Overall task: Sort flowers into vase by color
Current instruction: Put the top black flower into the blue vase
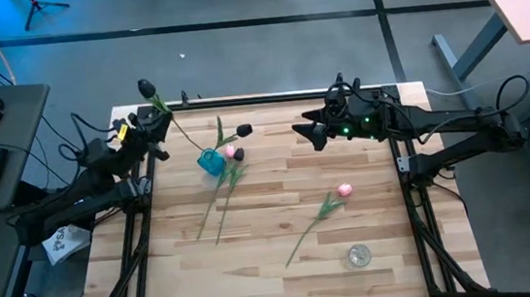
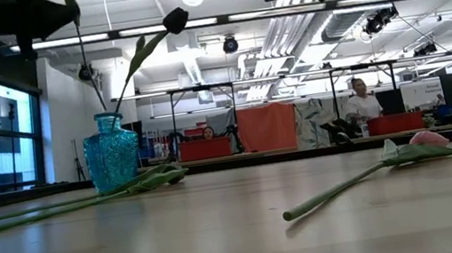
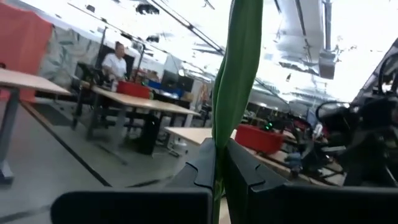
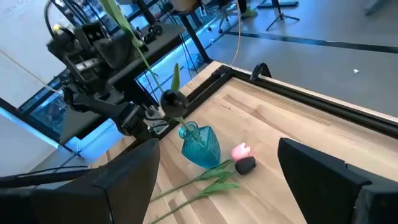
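Note:
My left gripper (image 1: 158, 116) is raised at the table's far left, shut on a dark-headed tulip (image 1: 146, 87). That tulip's stem slants down to the mouth of the blue glass vase (image 1: 211, 161). A second dark tulip (image 1: 244, 129) stands in the vase, its stem leaning on the rim. A pink tulip (image 1: 229, 152) and a dark one (image 1: 239, 155) lie flat beside the vase. Another pink tulip (image 1: 344, 191) lies right of centre. My right gripper (image 1: 305, 131) hovers open above the far middle of the table, pointing at the vase (image 4: 200, 144). My left gripper pinches the dark tulip's upper stem and leaf (image 3: 219, 155) between its two fingers, a short way below the head. The fingers come about level from the table's left, across the stem. The tulip is tilted, head up, and its lower end (image 2: 101, 109) reaches into the vase mouth.
A clear glass vase (image 1: 358, 255) stands near the table's near right edge. The stems of the two lying tulips (image 1: 215, 212) run from the blue vase toward the near edge. The right-hand pink tulip lies between the vases. People sit at desks in the room beyond.

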`<state>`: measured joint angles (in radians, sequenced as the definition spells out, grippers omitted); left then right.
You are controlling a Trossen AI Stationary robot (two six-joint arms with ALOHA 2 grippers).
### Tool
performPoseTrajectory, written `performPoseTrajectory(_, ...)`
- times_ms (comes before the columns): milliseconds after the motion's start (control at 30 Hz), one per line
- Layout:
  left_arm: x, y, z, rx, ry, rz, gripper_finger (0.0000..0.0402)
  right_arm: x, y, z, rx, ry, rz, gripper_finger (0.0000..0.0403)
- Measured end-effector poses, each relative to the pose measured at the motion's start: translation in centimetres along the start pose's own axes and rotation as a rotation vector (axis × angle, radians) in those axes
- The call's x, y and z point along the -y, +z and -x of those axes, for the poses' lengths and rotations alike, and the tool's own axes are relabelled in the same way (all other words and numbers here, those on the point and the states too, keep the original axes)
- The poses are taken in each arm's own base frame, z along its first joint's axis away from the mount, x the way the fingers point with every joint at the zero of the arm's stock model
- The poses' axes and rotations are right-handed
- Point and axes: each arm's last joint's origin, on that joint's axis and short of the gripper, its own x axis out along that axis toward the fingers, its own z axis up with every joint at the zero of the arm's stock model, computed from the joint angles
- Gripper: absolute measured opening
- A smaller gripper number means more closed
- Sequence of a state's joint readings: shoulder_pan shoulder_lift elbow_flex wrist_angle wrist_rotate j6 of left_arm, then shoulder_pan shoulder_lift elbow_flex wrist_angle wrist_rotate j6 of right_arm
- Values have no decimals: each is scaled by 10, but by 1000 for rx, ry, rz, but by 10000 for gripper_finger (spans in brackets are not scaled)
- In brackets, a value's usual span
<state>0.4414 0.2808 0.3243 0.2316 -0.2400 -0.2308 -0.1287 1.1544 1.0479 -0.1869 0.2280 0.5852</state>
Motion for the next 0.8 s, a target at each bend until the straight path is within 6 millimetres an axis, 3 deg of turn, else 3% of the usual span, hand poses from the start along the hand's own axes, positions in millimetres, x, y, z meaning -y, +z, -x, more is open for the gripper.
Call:
performPoseTrajectory(400,1,-12,-2,-116,-94,6,4,-22,46,24,154,56,88,321)
performPoseTrajectory(600,-2,-16,-1,-185,-33,-36,50,-34,75,46,188,19,152,321)
performPoseTrajectory(800,-3,-15,-2,-166,6,-122,97,-39,89,58,221,-6,195,321)
